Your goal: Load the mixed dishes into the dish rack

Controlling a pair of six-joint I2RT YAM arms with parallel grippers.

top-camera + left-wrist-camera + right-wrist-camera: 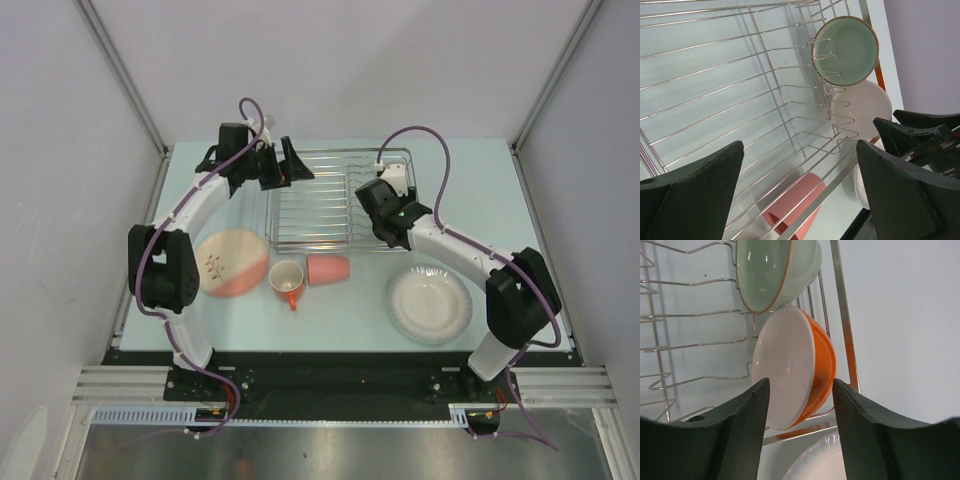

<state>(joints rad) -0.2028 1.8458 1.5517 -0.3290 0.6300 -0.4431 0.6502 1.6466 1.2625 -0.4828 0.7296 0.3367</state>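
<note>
The left end effector hangs released, fingers spread wide above the left wires of the dish rack, upper centre in the top view. On the bench below the rack lie the pink plate, the orange-handled mug and the pink tumbler on its side. The large whitish plate sits lower right. The right end effector, also released, faces the pale green bowl and the orange-and-white bowl, which stand on edge at the rack's right end.

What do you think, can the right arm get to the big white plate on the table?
Probably yes. The white plate lies uncovered on the table beside the right arm, nothing stacked on it. The right gripper hangs over the dish rack, jaws open and empty.
</note>
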